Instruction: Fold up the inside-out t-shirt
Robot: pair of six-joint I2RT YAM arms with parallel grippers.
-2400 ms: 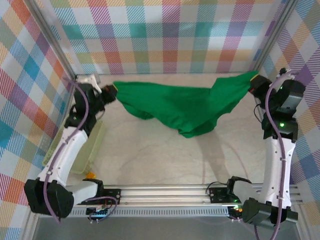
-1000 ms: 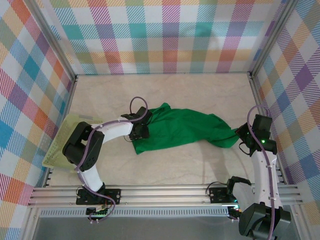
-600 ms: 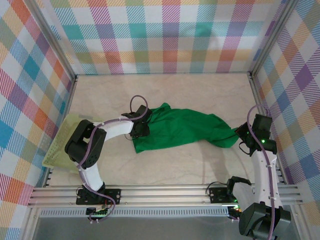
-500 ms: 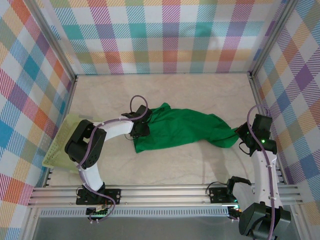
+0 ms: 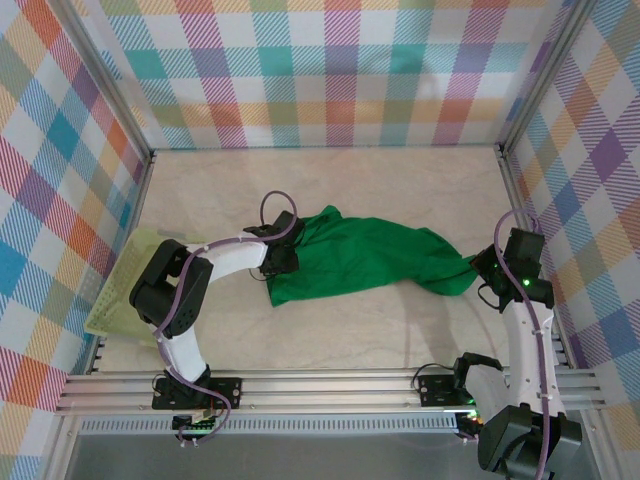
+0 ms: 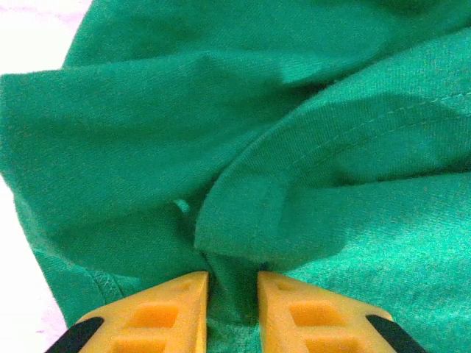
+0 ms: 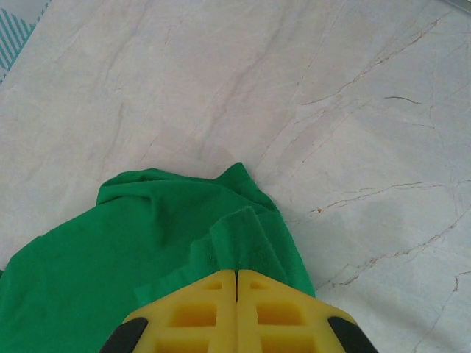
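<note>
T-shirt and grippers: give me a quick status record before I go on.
t-shirt: green, bunched in a long heap on the table, not folded
left gripper: at the shirt's left end, a fold of cloth pinched between its fingers
right gripper: shut on the shirt's right tip, low over the table
mesh basket: pale yellow-green, at the left wall, apart from the shirt

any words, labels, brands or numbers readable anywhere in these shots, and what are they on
None readable: the t-shirt shows plain green cloth and stitching, with no print or tag in view.
The mesh basket, the marble-look table and the checked walls carry no lettering.
</note>
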